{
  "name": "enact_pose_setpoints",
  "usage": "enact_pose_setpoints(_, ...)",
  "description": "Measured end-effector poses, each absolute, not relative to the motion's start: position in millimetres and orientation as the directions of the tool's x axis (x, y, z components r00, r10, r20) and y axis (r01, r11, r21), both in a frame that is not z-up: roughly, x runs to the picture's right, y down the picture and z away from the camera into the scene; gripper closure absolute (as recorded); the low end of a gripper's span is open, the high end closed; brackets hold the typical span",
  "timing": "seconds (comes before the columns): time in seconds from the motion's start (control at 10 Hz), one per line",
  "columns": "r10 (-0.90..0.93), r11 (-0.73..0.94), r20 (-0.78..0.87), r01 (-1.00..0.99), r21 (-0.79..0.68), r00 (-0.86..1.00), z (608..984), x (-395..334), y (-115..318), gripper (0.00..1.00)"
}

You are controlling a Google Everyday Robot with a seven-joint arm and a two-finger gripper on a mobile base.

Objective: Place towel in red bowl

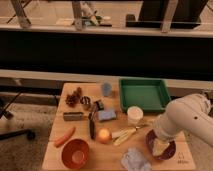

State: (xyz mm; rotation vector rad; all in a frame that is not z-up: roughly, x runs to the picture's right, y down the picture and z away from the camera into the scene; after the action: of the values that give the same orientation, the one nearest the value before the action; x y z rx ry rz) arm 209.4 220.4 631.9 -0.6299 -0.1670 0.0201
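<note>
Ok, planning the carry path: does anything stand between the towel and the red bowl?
Nothing visible. Bare table lies between the towel and the red bowl; the orange ball sits farther back. The gripper hangs over the purple bowl, beside the towel.
</note>
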Motion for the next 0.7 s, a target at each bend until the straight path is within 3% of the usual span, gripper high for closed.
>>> enact_pose_setpoints(0.7,0.078,0.794,0.176,0.046,-0.606,0.981,651,187,256,0.2)
